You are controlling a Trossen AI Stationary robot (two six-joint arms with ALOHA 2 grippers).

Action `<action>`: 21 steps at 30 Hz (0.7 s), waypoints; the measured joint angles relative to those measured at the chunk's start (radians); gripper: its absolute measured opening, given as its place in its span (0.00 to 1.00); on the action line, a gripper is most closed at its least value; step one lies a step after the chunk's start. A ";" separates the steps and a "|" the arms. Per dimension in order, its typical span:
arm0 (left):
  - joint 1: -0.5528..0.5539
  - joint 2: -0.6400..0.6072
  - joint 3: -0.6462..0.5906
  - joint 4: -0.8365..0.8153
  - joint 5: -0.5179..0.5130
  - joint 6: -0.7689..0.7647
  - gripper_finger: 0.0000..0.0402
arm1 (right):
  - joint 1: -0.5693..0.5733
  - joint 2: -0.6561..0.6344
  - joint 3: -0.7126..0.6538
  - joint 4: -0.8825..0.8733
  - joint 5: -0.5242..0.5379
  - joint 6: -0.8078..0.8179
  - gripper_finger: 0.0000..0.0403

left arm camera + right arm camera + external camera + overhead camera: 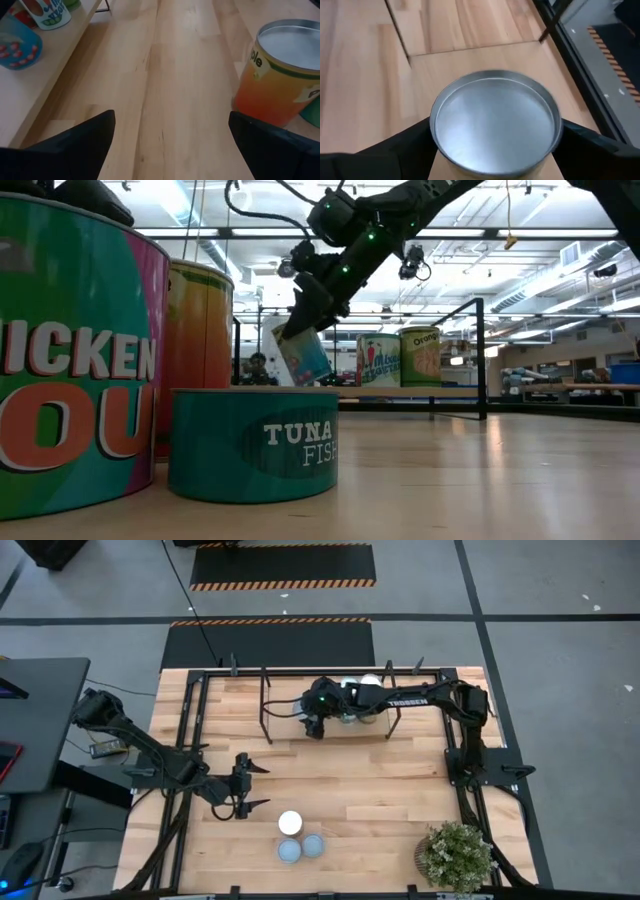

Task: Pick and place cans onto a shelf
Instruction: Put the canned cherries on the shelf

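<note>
1. The left gripper (252,787) hung low over the wooden surface (400,800) on the left side, its fingers (75,142) spread apart with nothing between them.
2. Just to its right, near the front edge, three cans stood bunched together: a white-topped can (290,822) and two pale-blue-topped ones (289,851) (314,845). The low view showed them as a squat teal tuna can (253,444), a tall chicken soup can (70,350) and an orange can (198,350).
3. Farther back, the right gripper (316,727) was over the shelf (240,700), its fingers clamped on a tilted can (303,352) with a silver top (495,121), held above the board.
4. Right of it, more cans (370,683) stood upright on the shelf; from the low view two were clear, one labelled in orange (421,357).
5. A potted plant (456,855) sat at the front right corner.
</note>
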 joint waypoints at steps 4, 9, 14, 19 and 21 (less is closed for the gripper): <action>0.000 0.000 0.000 0.003 0.000 0.000 0.99 | -0.001 -0.001 -0.003 -0.049 0.042 -0.001 0.93; 0.000 0.000 0.000 0.003 0.000 0.002 0.99 | 0.000 -0.007 -0.002 -0.092 0.063 -0.002 0.96; 0.000 0.000 0.000 0.003 0.000 0.003 0.99 | 0.005 -0.006 0.039 -0.176 0.111 0.008 0.97; 0.000 0.000 0.000 0.003 0.000 0.006 0.99 | 0.031 -0.006 0.135 -0.305 0.170 0.008 0.97; 0.000 0.000 0.000 0.003 0.000 0.006 0.99 | 0.048 -0.006 0.179 -0.337 0.174 0.016 0.97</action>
